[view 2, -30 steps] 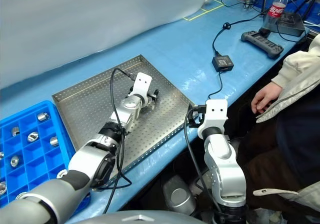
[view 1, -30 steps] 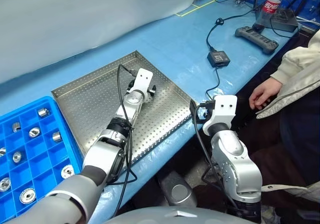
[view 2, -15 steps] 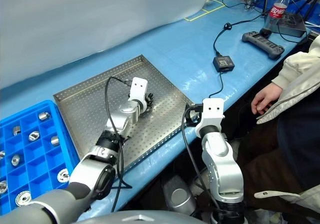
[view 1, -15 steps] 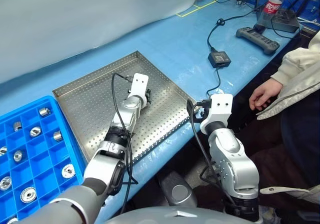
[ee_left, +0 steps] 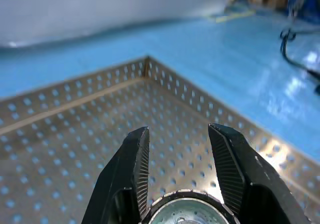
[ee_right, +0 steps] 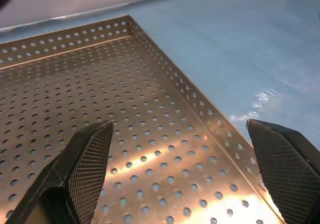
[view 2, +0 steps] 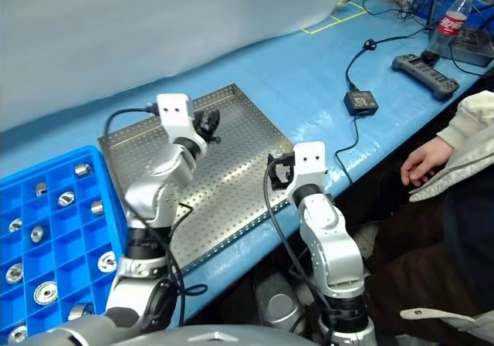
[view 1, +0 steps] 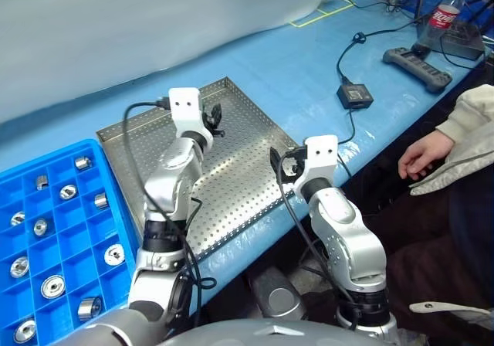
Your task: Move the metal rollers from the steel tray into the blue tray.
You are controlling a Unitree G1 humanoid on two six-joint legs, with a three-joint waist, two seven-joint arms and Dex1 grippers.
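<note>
The right pincer (ee_right: pixel 180 174) hangs over the near edge of the steel tray (view 1: pixel 247 176), its fingers spread wide and holding nothing. To the left, the blue tray (view 1: pixel 46 230) lies beside the steel one on the desk (view 1: pixel 309 68), with metal rollers (view 1: pixel 52 286) in several compartments. Further back, the left pincer (ee_left: pixel 179 169) is raised over the steel tray, pinching a roller (ee_left: pixel 186 211) between its ribbed fingers (ee_left: pixel 227 159).

The only writing to be seen is the red label on the plastic bottle (view 1: pixel 446 15) at the upper right of the frame; its white script is too small to read. No other text, number or sign is legible.
</note>
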